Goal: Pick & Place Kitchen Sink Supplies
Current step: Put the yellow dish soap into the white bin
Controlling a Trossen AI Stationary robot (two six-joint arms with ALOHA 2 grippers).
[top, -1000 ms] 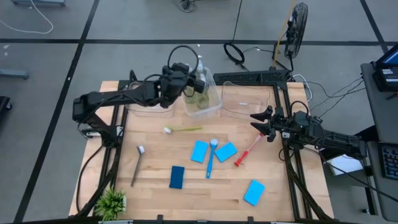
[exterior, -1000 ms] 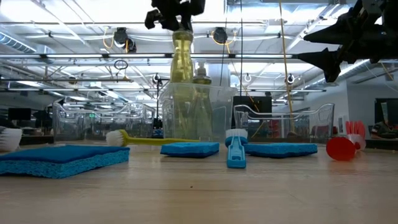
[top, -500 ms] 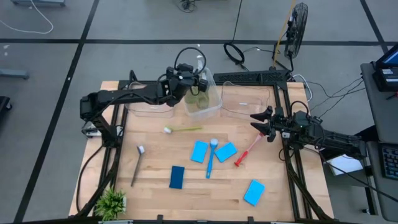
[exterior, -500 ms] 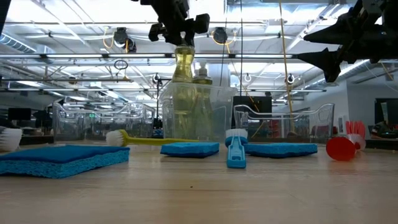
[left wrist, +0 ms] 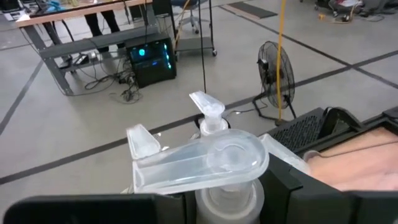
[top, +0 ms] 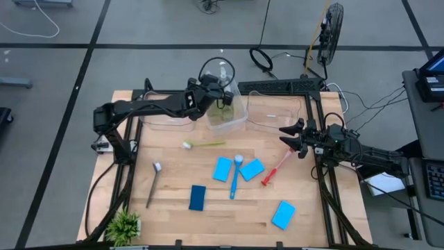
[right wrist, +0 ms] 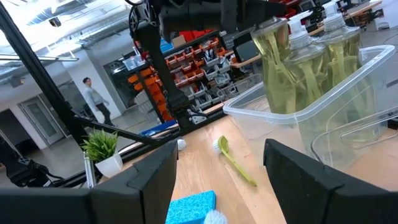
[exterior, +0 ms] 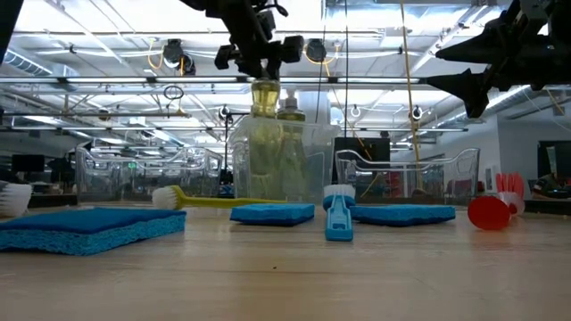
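A robotics lab or workshop. Grey taped concrete floor (top: 55,83), a standing fan (top: 331,24), cables and orange parts bins (right wrist: 208,59) surround the wooden bench (top: 173,222).

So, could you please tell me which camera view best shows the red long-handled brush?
The high view: the red long-handled brush lies in full on the wooden table, near the right pincer. The low view catches only its red end at the right edge. Neither wrist view shows it.
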